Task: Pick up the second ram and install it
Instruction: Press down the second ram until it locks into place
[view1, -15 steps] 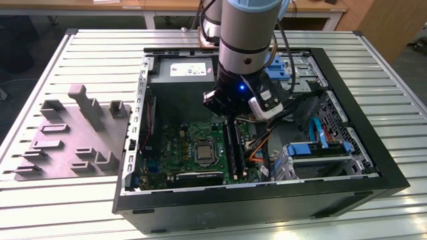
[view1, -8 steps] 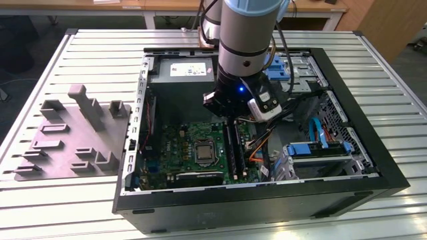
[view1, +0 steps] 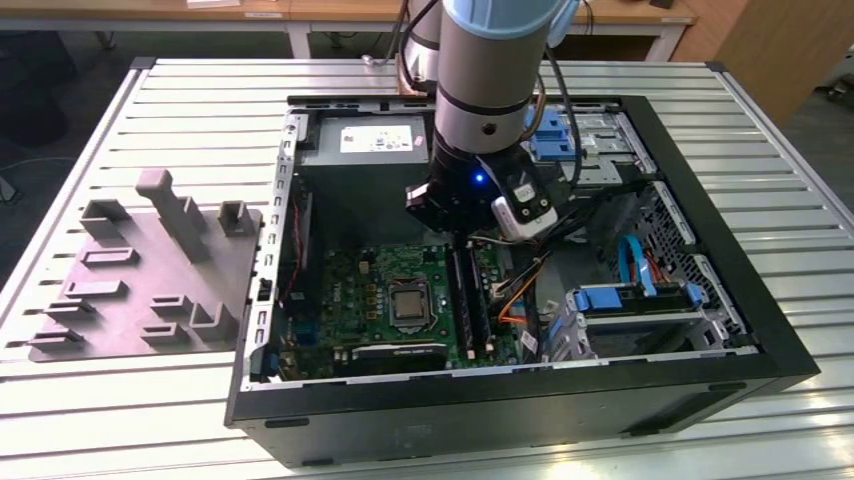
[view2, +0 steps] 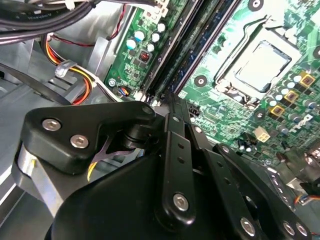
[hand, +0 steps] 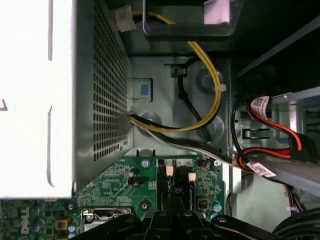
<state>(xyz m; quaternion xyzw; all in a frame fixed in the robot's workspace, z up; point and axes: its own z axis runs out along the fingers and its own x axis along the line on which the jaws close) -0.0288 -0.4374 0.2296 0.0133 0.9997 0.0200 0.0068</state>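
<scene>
My gripper (view1: 459, 238) reaches down into the open computer case (view1: 747, 300), over the far end of the long black memory slots (view1: 463, 300) on the green motherboard (view1: 360, 290). In the second wrist view its fingers (view2: 176, 117) are drawn together, and the gripper (view2: 171, 100) is shut with nothing visible between them. A dark-blue strip, the second ram (view2: 200, 47), lies along the slots just beyond the fingertips. I cannot tell whether the tips touch it. The first wrist view has the gripper (hand: 172, 216) right above the slot ends (hand: 172, 182).
The CPU socket (view2: 260, 62) sits beside the slots. Orange and yellow cables (view2: 75, 82) run close to the gripper. A power supply (view1: 380, 140) and blue drive brackets (view1: 627, 297) occupy the case. A grey fixture block (view1: 147, 270) stands at the exterior view's left.
</scene>
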